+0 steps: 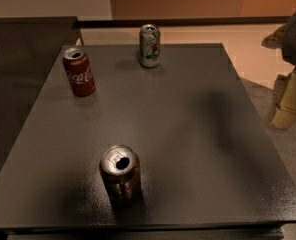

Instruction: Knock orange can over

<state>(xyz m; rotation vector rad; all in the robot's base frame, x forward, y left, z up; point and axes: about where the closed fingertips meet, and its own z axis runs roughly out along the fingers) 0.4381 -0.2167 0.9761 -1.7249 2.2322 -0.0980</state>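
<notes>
The orange can [120, 175] stands upright near the front edge of the dark grey table [188, 134], left of centre. Its sides are dark orange-brown and mottled, and its silver top has an open tab hole. My gripper [289, 101] hangs at the right edge of the view, beyond the table's right side and well away from the can. Only part of the arm shows above it.
A red Coca-Cola can [79, 71] stands upright at the table's back left. A white-and-green can [150, 45] stands upright at the back centre. A second dark surface [23, 59] adjoins the table on the left. Pale floor lies to the right.
</notes>
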